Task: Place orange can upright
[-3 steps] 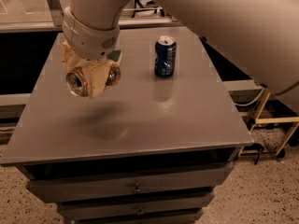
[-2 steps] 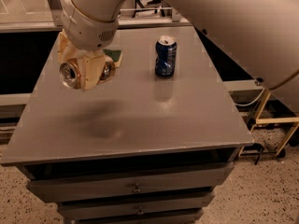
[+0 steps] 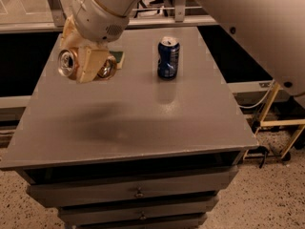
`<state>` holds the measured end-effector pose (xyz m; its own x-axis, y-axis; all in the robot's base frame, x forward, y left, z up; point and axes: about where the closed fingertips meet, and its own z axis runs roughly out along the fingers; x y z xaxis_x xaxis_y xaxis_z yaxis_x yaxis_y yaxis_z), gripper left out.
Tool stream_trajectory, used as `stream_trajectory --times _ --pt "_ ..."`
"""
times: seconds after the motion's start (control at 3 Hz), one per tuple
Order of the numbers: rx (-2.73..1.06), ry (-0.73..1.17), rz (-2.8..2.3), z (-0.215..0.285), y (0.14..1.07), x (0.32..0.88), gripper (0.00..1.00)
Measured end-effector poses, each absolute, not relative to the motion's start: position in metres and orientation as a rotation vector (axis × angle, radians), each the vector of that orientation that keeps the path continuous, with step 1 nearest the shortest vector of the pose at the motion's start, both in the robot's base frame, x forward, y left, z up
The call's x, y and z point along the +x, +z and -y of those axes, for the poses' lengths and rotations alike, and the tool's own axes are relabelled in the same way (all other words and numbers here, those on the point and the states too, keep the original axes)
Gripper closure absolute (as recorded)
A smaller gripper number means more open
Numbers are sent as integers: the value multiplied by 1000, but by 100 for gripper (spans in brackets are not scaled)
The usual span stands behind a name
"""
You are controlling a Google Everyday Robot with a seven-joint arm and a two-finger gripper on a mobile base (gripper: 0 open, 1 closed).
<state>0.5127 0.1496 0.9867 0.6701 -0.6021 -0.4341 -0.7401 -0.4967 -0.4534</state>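
Two cans were in view. The orange can (image 3: 67,63) was off the table (image 3: 143,123), lying on its side in the end effector (image 3: 88,69). The end effector hung above the table's left rear part with its cream fingers (image 3: 91,61) clamped across the can's middle. The can's silver top faced left and towards the camera. The blue can (image 3: 168,57) stood upright near the middle of the far half, well apart from the end effector. A small green object (image 3: 119,58) lay just behind the end effector, partly hidden; what it was could not be told.

The main risk, as I judged it, was the can's attitude. It was horizontal, so unless the wrist turned it until its base faced down, a release would leave it on its side and free to roll, perhaps off the nearby left edge. Letting go from that height, even upright, could make it bounce and topple. Its sides looked shiny, so a slip within the grip during the turn seemed possible. Setting it down too far back might catch the green object.

Whether either can held liquid could not be seen. The drawers (image 3: 138,193) beneath the table were shut, their contents hidden.
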Motion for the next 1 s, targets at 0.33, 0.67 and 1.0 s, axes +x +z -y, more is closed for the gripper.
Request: stream_trajectory --times 0.33,0.67,1.0 --pt "-2165 336 -1105 -145 990 514 100" --pt "-2098 373 -1158 -143 990 516 100" --pt "-2020 425 -1201 -142 987 518 100"
